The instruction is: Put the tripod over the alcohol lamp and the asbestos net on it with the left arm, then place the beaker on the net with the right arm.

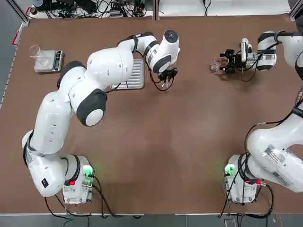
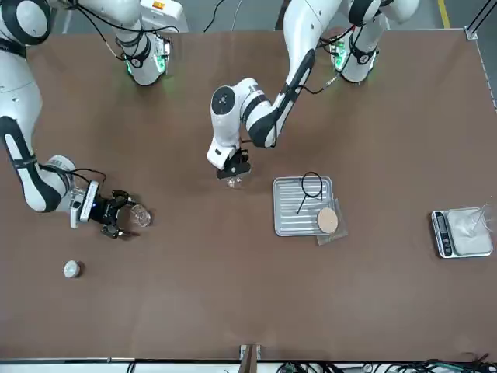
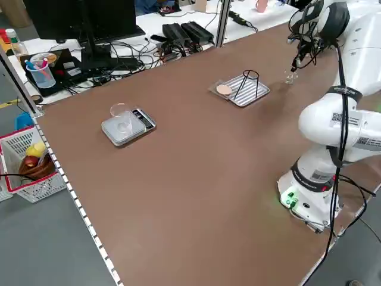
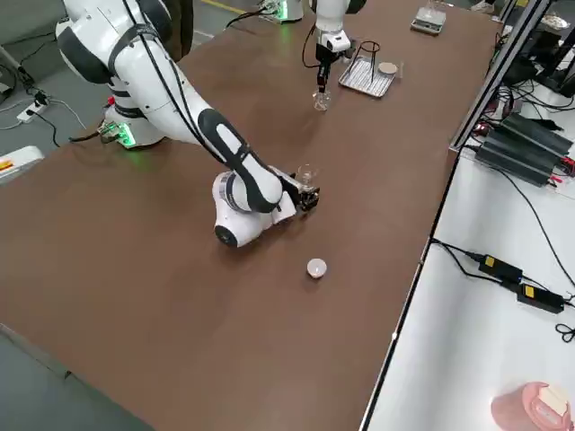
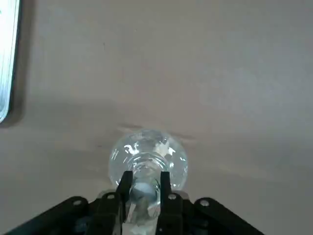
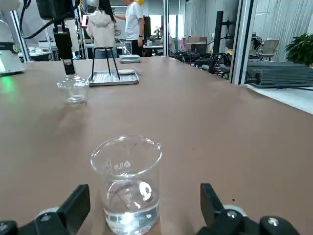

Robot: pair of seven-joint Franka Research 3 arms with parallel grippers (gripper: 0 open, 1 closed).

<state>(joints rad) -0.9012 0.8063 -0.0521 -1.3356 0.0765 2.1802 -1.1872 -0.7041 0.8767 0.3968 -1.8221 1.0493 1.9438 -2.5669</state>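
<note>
My left gripper (image 2: 235, 166) is shut on the neck of the alcohol lamp (image 2: 233, 182), a squat clear glass lamp (image 5: 149, 156) at table level near the middle, right of the tray. Whether the lamp rests on the table I cannot tell. The black wire tripod (image 2: 311, 186) stands on the ribbed silver tray (image 2: 289, 217), with the asbestos net (image 2: 329, 221) at the tray's corner. At the table's right, my right gripper (image 2: 118, 214) lies low and open. The beaker (image 6: 128, 183) stands upright between its fingers (image 6: 73, 205), touching neither.
A grey scale (image 1: 47, 60) with a clear glass vessel sits at the far left. A small white lamp cap lies near the far right edge. People and desks show beyond the table in the right wrist view.
</note>
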